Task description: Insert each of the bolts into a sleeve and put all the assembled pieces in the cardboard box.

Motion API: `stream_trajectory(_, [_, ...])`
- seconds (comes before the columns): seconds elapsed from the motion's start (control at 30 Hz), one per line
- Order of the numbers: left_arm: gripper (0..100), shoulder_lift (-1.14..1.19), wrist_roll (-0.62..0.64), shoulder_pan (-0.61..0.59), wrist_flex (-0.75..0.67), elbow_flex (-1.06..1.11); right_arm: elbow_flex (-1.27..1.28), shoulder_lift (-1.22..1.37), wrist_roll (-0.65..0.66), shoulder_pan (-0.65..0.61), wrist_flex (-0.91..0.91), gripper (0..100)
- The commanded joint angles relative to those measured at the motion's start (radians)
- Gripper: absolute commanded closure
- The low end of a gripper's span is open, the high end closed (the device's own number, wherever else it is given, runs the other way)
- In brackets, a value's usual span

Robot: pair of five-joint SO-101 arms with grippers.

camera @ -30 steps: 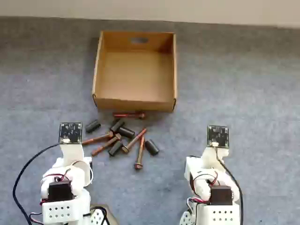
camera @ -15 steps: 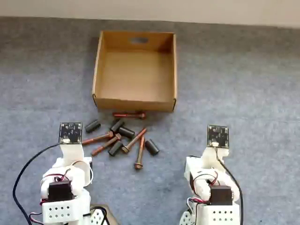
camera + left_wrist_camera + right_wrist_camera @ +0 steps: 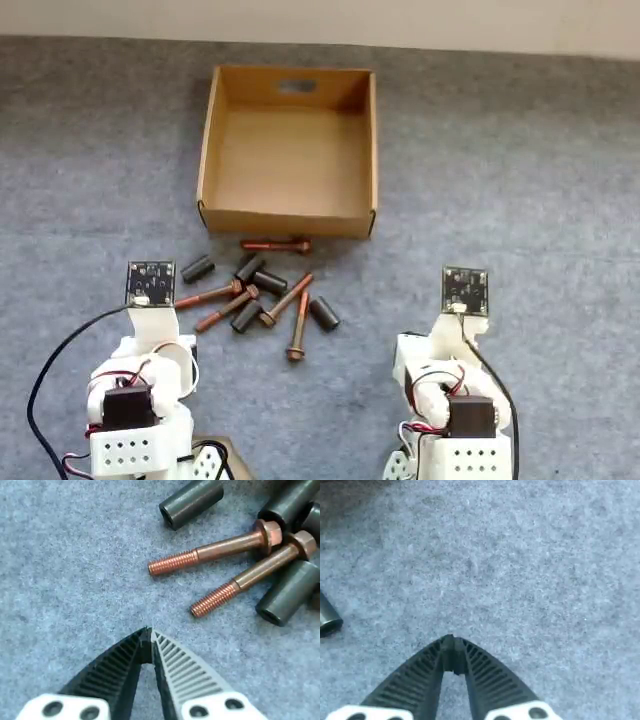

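Cardboard box [image 3: 290, 160], open-topped, sits far centre on the grey carpet [image 3: 520, 180]. Just near it, five copper bolts [image 3: 299, 322] and five black sleeves [image 3: 323, 313] lie loose. The farthest bolt [image 3: 275, 244] runs left-right along the box wall, and two others aim their threads left. Fingers of the left gripper [image 3: 150, 636] and right gripper [image 3: 451, 647] are pinched together, holding nothing.

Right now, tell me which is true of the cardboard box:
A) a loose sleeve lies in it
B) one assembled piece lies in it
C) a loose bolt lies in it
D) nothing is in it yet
D: the cardboard box shows only its bare floor, while the bolts and sleeves all lie apart on the carpet in front of it.
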Motion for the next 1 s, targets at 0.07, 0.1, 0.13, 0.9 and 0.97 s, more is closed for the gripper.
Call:
stream_trajectory(0.07, [99, 0.001, -0.003, -0.007, 0.002, 0.018, 0.133, -0.007, 0.008, 0.008, 0.004, 98.9])
stream_trajectory(0.1, [99, 0.001, -0.003, -0.007, 0.002, 0.018, 0.133, -0.007, 0.008, 0.008, 0.004, 98.9])
stream_trajectory(0.13, [99, 0.001, -0.003, -0.007, 0.002, 0.018, 0.133, -0.007, 0.008, 0.008, 0.004, 98.9])
stream_trajectory(0.9, [99, 0.001, -0.003, -0.007, 0.002, 0.018, 0.133, -0.007, 0.011, -0.044, -0.021, 98.9])
stream_trajectory(0.97, [99, 0.001, -0.003, -0.007, 0.002, 0.018, 0.133, -0.007, 0.011, -0.11, -0.082, 98.9])
